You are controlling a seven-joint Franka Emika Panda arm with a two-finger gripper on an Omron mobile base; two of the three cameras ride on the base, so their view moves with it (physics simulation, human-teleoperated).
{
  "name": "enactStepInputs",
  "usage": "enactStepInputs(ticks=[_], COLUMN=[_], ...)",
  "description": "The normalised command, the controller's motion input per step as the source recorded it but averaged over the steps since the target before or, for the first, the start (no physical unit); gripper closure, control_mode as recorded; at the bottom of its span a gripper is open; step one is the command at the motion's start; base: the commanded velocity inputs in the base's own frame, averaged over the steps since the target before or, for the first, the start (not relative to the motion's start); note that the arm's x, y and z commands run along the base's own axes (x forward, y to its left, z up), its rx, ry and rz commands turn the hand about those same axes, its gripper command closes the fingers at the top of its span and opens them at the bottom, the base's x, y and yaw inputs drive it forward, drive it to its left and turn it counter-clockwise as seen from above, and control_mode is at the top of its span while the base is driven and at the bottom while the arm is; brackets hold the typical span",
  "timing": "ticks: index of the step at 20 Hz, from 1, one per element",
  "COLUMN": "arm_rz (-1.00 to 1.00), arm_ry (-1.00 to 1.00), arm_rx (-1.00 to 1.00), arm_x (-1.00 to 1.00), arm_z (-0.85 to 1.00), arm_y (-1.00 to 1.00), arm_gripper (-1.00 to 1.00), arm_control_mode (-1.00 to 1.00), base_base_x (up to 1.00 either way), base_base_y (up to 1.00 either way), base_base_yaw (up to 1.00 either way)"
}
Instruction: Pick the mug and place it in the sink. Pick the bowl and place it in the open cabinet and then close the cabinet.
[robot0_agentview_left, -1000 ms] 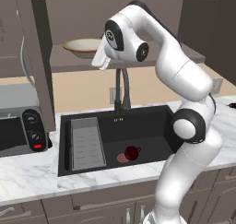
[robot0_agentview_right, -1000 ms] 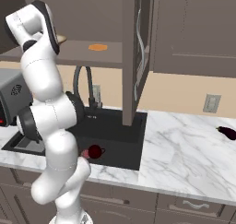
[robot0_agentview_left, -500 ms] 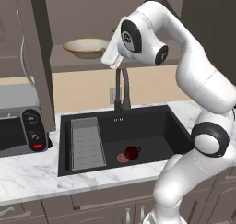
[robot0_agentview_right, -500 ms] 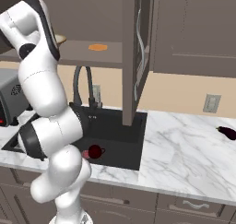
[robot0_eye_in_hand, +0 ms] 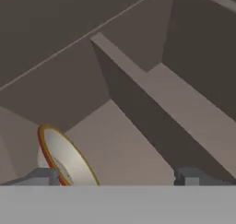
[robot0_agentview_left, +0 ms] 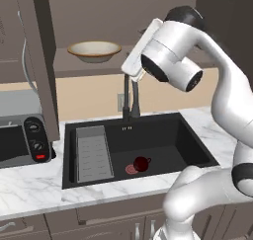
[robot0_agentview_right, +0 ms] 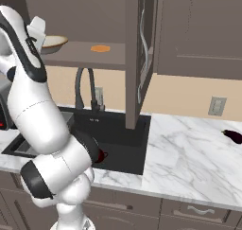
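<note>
The tan bowl point(robot0_agentview_left: 94, 50) sits upright on the brown shelf point(robot0_agentview_left: 99, 66) of the open wall cabinet point(robot0_agentview_right: 139, 54); it also appears beside the arm point(robot0_agentview_right: 53, 43). In the hand view the bowl point(robot0_eye_in_hand: 64, 158) lies at the lower left, close to one fingertip. My gripper point(robot0_eye_in_hand: 115, 174) is open with nothing between its fingers. It hangs just right of the bowl, in front of the shelf point(robot0_agentview_left: 129, 65). The dark red mug point(robot0_agentview_left: 142, 163) rests on the floor of the black sink point(robot0_agentview_left: 163, 135), next to the red drain.
The cabinet door point(robot0_agentview_left: 39, 61) stands open at the left, above a toaster oven point(robot0_agentview_left: 20, 135). A dark faucet point(robot0_agentview_left: 131, 98) rises behind the basin, under my hand. A flat orange patch point(robot0_agentview_right: 100, 48) lies on the shelf. A dark eggplant point(robot0_agentview_right: 232, 136) lies on the right counter.
My hand has drawn back to the right, away from the bowl, and the arm has swung rightward. The bowl stays on the shelf and the mug in the sink.
</note>
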Motion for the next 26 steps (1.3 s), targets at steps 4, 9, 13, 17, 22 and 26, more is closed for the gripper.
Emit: enactStepInputs(ticks=[4,9,13,17,22,26], arm_rz=[-0.09,-0.1,-0.11,-0.06,-0.01,0.0], arm_ry=[-0.34,-0.25,-0.27,-0.16,-0.07,-0.09], arm_rx=[0.0,0.0,0.0,0.02,0.08,0.09], arm_x=[-1.0,-1.0,-0.99,-0.82,-0.72,-0.6], arm_z=[0.0,0.0,0.02,0.1,0.18,0.32], arm_y=[0.0,-0.01,-0.15,-0.26,-0.54,-0.59], arm_gripper=[-1.0,-1.0,-1.0,-1.0,-1.0,-1.0], arm_control_mode=[-1.0,-1.0,-1.0,-1.0,-1.0,-1.0], base_base_x=[0.0,0.0,0.0,0.0,0.0,0.0], base_base_y=[0.0,0.0,0.0,0.0,0.0,0.0], base_base_yaw=[0.0,0.0,0.0,0.0,0.0,0.0])
